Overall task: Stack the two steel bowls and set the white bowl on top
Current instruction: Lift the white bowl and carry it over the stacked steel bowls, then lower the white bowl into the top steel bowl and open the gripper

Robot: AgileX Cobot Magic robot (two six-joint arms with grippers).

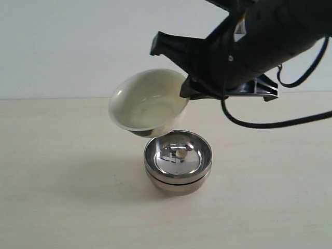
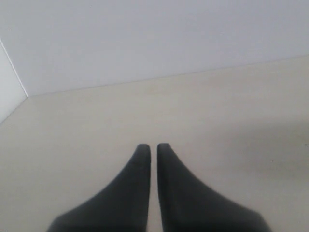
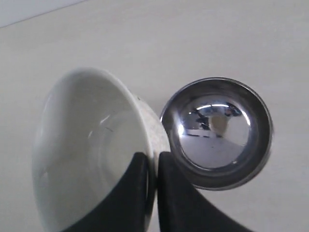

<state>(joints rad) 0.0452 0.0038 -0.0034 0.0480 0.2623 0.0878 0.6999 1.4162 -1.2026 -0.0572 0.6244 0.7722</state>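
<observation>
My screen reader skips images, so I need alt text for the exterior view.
The right pincer grips the white bowl by its rim, lifted and tilted, close beside the two stacked steel bowls standing on a pale table.

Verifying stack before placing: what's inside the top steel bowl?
Only reflections; the top steel bowl looks empty. It sits nested in the lower steel bowl, whose inside is covered. The white bowl, tilted in the right gripper, is held up beside it, not in it.
</observation>
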